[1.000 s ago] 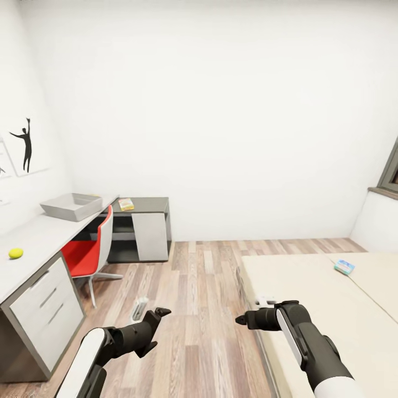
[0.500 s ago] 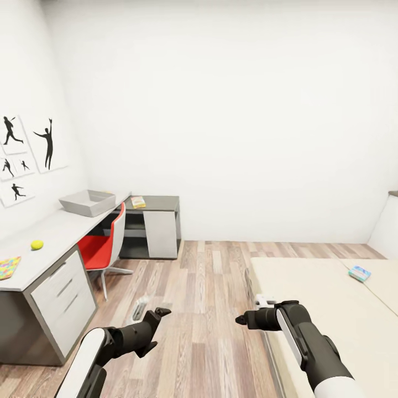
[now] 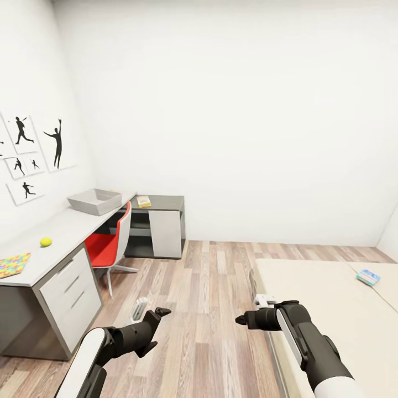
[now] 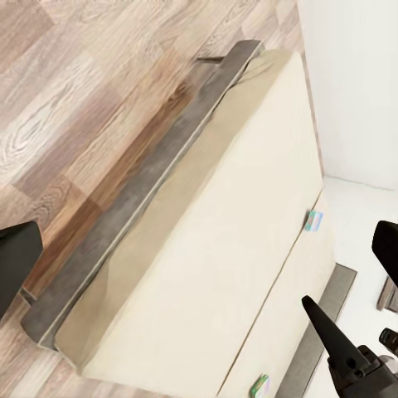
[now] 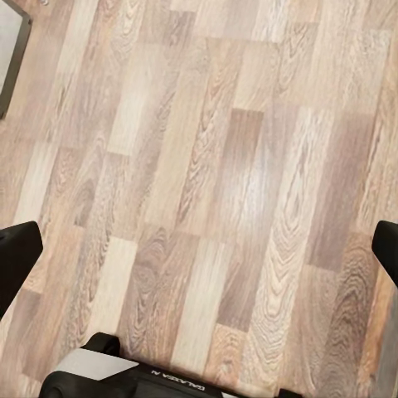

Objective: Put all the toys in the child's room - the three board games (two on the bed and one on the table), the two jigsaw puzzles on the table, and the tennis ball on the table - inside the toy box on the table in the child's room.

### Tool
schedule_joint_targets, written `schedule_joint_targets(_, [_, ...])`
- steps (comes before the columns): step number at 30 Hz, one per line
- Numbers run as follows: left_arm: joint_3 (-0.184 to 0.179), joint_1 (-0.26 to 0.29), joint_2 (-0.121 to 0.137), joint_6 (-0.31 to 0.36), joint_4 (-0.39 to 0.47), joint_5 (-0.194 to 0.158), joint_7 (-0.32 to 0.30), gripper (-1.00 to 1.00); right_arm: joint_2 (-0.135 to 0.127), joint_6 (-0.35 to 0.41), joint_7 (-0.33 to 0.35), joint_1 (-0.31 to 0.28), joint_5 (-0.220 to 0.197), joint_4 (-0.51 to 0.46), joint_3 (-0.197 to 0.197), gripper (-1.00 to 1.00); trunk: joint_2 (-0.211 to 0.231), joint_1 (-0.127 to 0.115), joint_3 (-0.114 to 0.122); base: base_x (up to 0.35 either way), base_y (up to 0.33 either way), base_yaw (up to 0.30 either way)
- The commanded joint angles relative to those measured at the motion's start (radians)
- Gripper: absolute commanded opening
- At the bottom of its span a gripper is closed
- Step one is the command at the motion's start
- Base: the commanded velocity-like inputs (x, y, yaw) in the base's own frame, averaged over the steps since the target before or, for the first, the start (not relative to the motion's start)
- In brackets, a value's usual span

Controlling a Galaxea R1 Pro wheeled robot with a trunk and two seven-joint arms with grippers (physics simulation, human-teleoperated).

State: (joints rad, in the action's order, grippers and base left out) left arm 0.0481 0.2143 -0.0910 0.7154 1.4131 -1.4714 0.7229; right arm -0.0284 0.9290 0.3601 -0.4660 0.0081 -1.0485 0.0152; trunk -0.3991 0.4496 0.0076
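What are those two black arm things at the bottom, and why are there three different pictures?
Those are a robot's two arms. The big picture comes from a camera on its head, looking down at its left gripper and right gripper. The other two pictures come from little cameras on each wrist. Both grippers are open and hold nothing.

The robot stands in a child's room. On the long desk sit a grey toy box, a tennis ball, a colourful jigsaw puzzle box and, at the far end, a yellowish game box. A red chair is tucked under the desk. On the bed lies a blue board game. The left wrist camera looks over the bed; the right one looks at the wooden floor.
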Motion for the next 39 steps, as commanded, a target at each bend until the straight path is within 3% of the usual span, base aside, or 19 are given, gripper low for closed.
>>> schedule_joint_targets(1, [0.003, 0.0, -0.001, 0.003, 0.001, -0.01, 0.01, 1.0, -0.001, 0.004, 0.002, 0.0, 0.001, -0.001, 0.002, 1.0, -0.001, 0.0, 0.0, -0.003, -0.003, 0.025])
schedule_joint_targets(39, [0.003, 0.0, -0.001, 0.003, 0.001, -0.01, 0.01, 1.0, -0.001, 0.004, 0.002, 0.0, 0.001, -0.001, 0.001, 1.0, -0.001, 0.0, 0.0, -0.001, 0.0, 0.002])
